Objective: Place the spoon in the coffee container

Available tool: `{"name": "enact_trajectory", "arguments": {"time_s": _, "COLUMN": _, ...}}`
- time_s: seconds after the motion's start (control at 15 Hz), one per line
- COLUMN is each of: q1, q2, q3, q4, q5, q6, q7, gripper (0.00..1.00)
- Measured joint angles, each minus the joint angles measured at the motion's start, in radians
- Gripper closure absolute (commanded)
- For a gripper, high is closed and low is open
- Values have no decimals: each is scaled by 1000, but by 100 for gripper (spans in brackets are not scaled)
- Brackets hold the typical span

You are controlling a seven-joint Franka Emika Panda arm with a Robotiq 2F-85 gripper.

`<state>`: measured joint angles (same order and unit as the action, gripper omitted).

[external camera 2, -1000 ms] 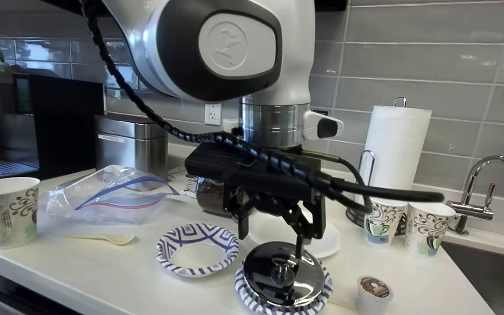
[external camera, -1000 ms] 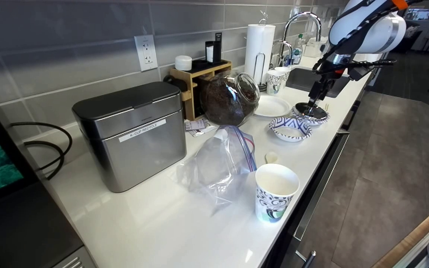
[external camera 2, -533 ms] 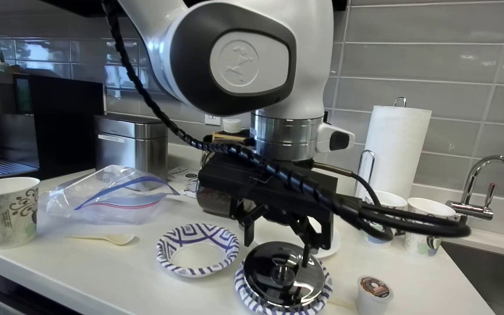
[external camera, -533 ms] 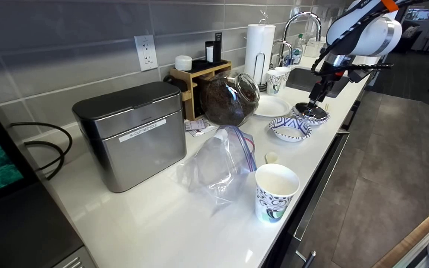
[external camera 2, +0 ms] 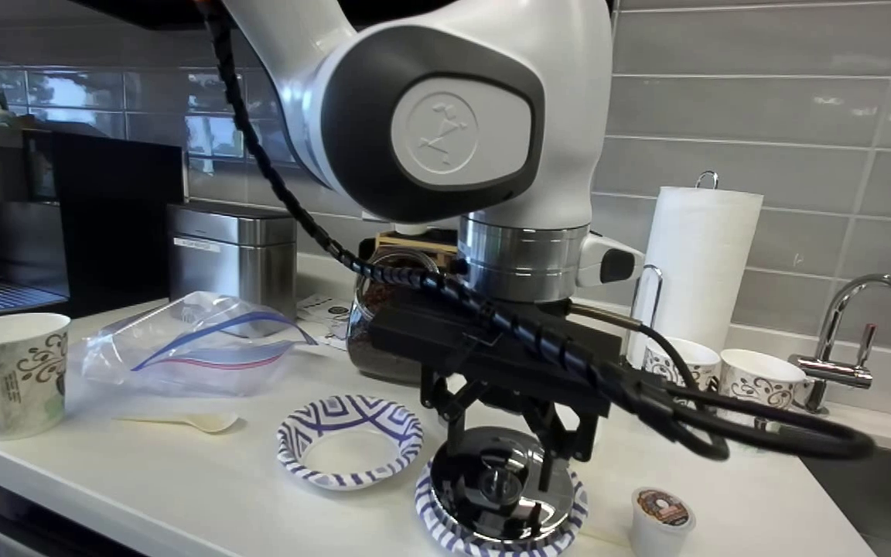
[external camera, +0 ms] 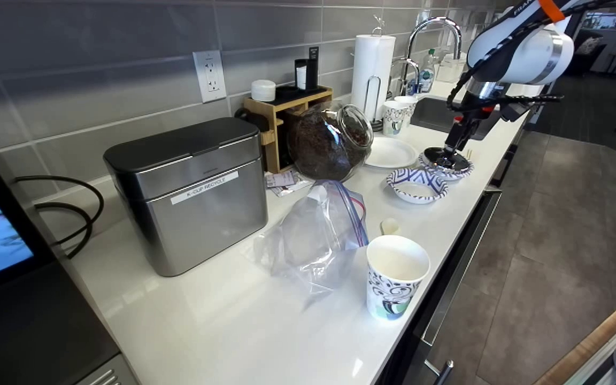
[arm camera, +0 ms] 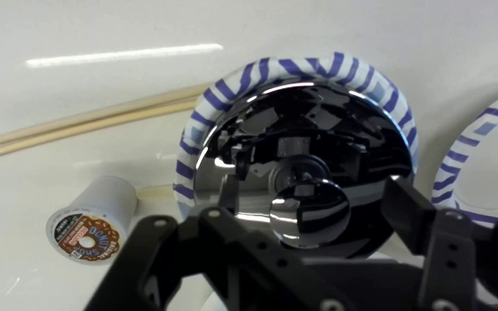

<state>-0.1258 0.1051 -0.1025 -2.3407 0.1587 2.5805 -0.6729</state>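
The spoon (external camera 2: 209, 422) is just lying on the table (external camera 2: 175, 480), long axis running roughly from cup (external camera 2: 12, 379) to bowl (external camera 2: 349, 452), head toward the bowl. It's well apart from my hand (arm camera: 318, 201), that bowl in between. My fingers (arm camera: 409, 216) are spread wide either side of the knob (arm camera: 309, 214) of a lid (arm camera: 303, 129) sitting on another bowl (arm camera: 186, 166). The tilted jar (external camera: 337, 136) has dark coffee (external camera: 310, 144) inside.

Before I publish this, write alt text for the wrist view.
An open gripper frames the round knob of a shiny lid resting on a patterned bowl. Two wooden sticks and a coffee pod are at left; a second bowl is cropped at right.
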Motion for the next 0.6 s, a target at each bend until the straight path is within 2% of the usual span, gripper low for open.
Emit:
{"name": "enact_trajectory", "arguments": {"time_s": 0.07, "q1": -4, "q2": 2, "q3": 0, "q4": 1, "q5": 0, "q6": 0, "q7": -1, "gripper": 13}}
{"name": "enact_trajectory", "arguments": {"time_s": 0.13, "q1": -7, "q2": 4, "q3": 0, "q4": 3, "q5": 0, "q6": 0, "q7": -2, "gripper": 12}}
{"name": "enact_trajectory", "arguments": {"time_s": 0.33, "q1": -17, "q2": 9, "q3": 0, "q4": 10, "q5": 0, "q6": 0, "q7": -4, "gripper": 0}}
{"name": "enact_trajectory", "arguments": {"time_s": 0.47, "q1": -22, "q2": 10, "q3": 1, "q4": 13, "q5": 5, "q6": 0, "q7": -9, "gripper": 0}}
{"name": "enact_trajectory", "arguments": {"time_s": 0.53, "q1": -23, "q2": 10, "q3": 1, "q4": 14, "q5": 11, "q6": 0, "q7": -16, "gripper": 20}}
{"name": "enact_trajectory", "arguments": {"time_s": 0.6, "q1": -23, "q2": 10, "q3": 2, "q4": 14, "q5": 16, "q6": 0, "q7": -21, "gripper": 25}}
